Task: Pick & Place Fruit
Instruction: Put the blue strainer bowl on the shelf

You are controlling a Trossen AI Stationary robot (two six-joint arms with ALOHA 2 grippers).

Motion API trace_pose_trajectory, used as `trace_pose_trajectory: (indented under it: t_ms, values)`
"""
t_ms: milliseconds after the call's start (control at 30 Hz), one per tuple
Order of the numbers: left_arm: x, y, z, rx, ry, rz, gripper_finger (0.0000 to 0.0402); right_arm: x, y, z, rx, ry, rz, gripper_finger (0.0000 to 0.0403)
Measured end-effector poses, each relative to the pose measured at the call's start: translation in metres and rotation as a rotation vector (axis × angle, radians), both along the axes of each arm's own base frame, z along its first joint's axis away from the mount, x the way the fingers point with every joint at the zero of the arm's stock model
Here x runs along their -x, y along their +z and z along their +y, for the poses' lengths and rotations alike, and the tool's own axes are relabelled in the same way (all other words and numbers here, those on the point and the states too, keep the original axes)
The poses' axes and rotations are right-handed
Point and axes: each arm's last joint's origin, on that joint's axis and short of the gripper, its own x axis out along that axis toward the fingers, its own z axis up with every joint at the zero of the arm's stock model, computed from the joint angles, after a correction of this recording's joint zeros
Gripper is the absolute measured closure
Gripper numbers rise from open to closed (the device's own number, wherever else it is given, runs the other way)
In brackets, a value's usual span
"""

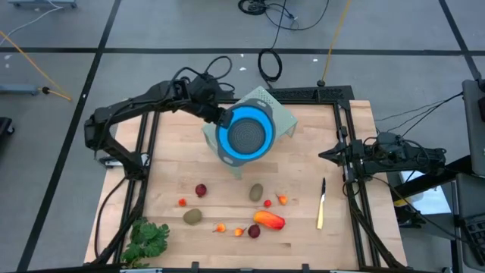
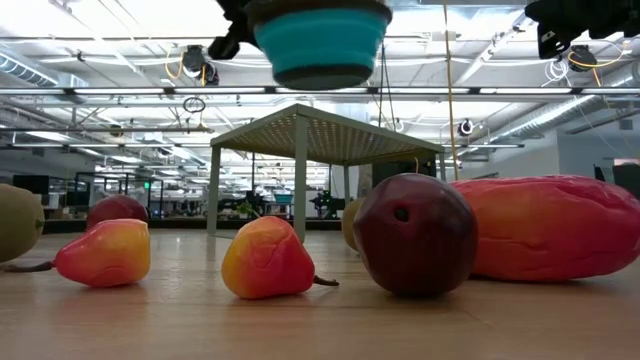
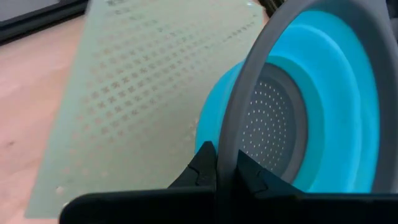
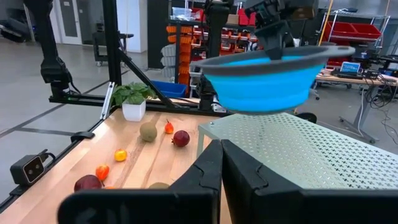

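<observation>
- Above the far middle of the wooden counter (image 1: 167, 152), the left pincer (image 3: 225, 169) is clamped on the grey rim of a round blue collapsible colander with a perforated grey bottom (image 1: 245, 133), carrying it clear of the surface, probably so it can be set down where the fruit is to go.
- Under the colander stands a pale green perforated stand on legs (image 1: 282, 114); in the low view the colander hangs well above its top, not touching.
- The fruit lies spread along the near half of the counter: a long orange-red toy piece (image 1: 269, 220) near the near edge, an oval brown-green piece (image 1: 256, 192) just beyond it, a second brown-green oval (image 1: 192, 216) toward the left, two dark red balls (image 1: 201, 189), and tiny orange and red pieces (image 1: 182, 202) between them. None is held.
- A slim yellow-handled knife (image 1: 320, 208) lies near the right edge; a green leafy bunch (image 1: 148, 239) sits at the near left corner.
- The right pincer (image 4: 221, 163) waits at the right edge, fingers pressed together and empty, out of the left arm's way.
</observation>
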Motion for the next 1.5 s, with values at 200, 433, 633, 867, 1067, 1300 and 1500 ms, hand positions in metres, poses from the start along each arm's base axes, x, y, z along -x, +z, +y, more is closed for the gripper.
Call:
trace_pose_trajectory:
  t_ms: [200,433,633,867,1067,1300,1500]
  values:
    - [0.016,-0.016,-0.002,0.03,0.069,-0.034,0.0399,0.0,0.0,0.0,0.001,-0.001,0.0,0.0403]
    - [0.025,-0.023,0.005,0.041,0.112,-0.021,0.0399,0.0,0.0,0.0,0.003,-0.003,0.0,0.0403]
    - [0.026,-0.028,0.014,0.055,0.116,0.003,0.0399,0.0,0.0,0.0,0.001,-0.003,0.0,0.0403]
    - [0.027,-0.028,0.016,0.072,0.108,-0.006,0.0399,0.0,0.0,0.0,0.001,-0.003,-0.001,0.0403]
    - [0.024,-0.031,0.017,0.076,0.109,0.002,0.0399,0.0,0.0,0.0,0.002,-0.003,-0.001,0.0403]
    - [0.018,-0.041,0.024,0.096,0.117,0.034,0.0399,0.0,0.0,0.0,0.001,-0.003,-0.001,0.0403]
    - [0.019,-0.04,0.025,0.105,0.116,0.032,0.0399,0.0,0.0,0.0,0.001,-0.003,-0.001,0.0403]
